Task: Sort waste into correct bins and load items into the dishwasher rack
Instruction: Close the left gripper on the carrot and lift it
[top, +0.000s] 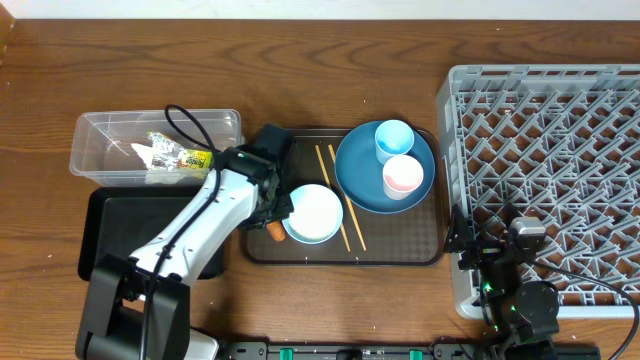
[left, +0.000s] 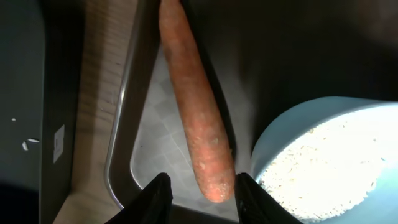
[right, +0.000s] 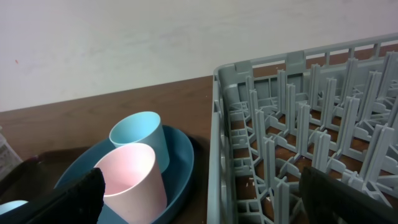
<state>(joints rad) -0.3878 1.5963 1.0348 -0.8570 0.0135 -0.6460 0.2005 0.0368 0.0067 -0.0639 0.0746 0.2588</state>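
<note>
Though its blunt end sits between the left gripper's (left: 203, 185) partly spread fingers, the long orange carrot (left: 199, 112) lies unpinched on the dark brown serving tray (left: 121, 155). The right gripper (right: 208, 196) gapes wide.

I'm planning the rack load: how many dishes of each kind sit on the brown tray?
cups: 2, a light blue cup and a pink cup
light blue bowl: 1
blue plate: 1
chopsticks: 2
Total: 6
</note>
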